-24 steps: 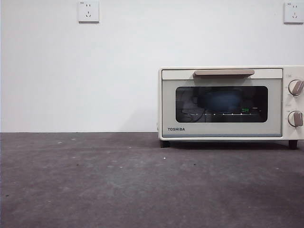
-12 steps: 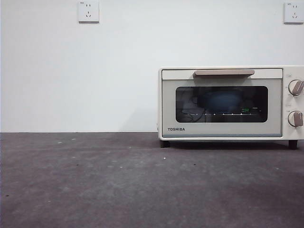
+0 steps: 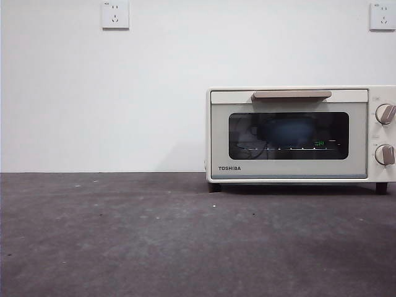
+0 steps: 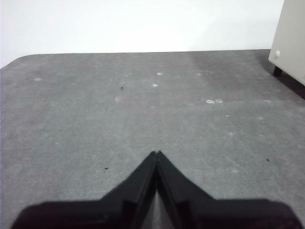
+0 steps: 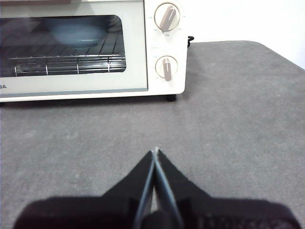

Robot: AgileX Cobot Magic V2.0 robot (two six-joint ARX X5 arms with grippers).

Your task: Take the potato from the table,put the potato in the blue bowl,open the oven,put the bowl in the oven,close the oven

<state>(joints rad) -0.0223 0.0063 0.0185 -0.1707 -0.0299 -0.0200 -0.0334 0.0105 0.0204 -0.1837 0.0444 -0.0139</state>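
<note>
The cream-white oven [image 3: 291,133] stands on the table [image 3: 154,235] at the right with its door closed; it shows in the right wrist view as the oven [image 5: 90,47] too. Behind the dark glass the blue bowl [image 5: 76,31] rests on the wire rack, dimly visible as the blue bowl [image 3: 291,131] from the front. The potato is out of view. My right gripper [image 5: 155,151] is shut, empty, over bare table some way in front of the oven's knobs. My left gripper [image 4: 156,153] is shut, empty, over bare table with the oven's corner [image 4: 288,43] far off to one side.
Two knobs [image 3: 385,114] sit on the oven's right panel, the beige handle [image 3: 291,94] across its top. A white wall with two sockets [image 3: 115,14] stands behind the table. No arm shows in the front view.
</note>
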